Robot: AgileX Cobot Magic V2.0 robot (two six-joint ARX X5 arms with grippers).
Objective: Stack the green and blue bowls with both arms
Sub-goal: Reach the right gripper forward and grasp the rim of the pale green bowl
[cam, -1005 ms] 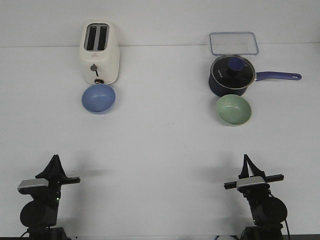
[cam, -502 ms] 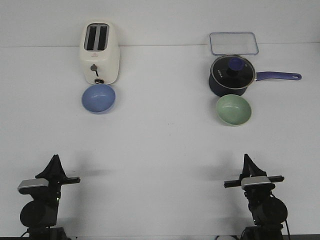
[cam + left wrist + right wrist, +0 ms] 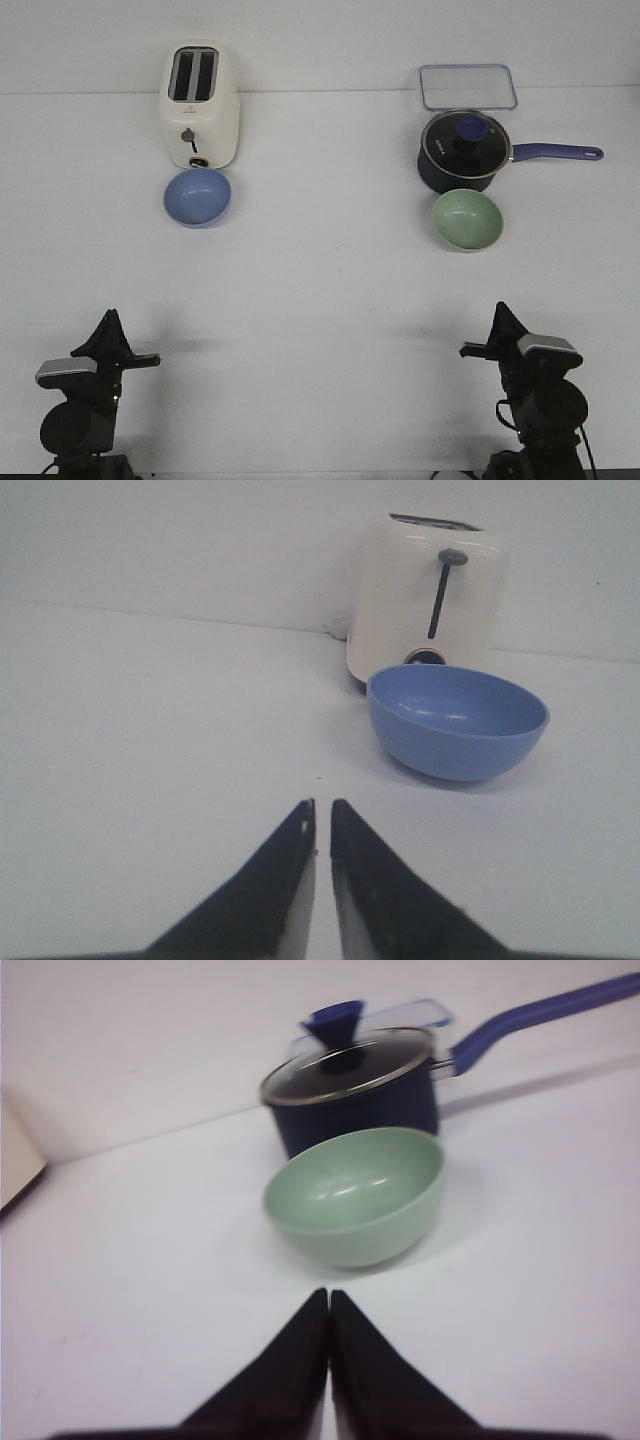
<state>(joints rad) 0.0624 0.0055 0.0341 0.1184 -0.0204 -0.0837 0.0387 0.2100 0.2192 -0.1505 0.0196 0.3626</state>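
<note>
The periwinkle blue bowl sits upright on the white table in front of the toaster, at the far left; it also shows in the left wrist view. The sage green bowl sits upright in front of the saucepan at the far right, and shows in the right wrist view. My left gripper is shut and empty near the front edge, well short of the blue bowl. My right gripper is shut and empty, well short of the green bowl.
A cream toaster stands just behind the blue bowl. A dark navy saucepan with a glass lid and a blue handle pointing right stands just behind the green bowl. A clear plastic container lies behind the saucepan.
My right arm has turned at the wrist and shifted a little to the right; its tip now points slightly left. The left arm and both bowls have not moved.
</note>
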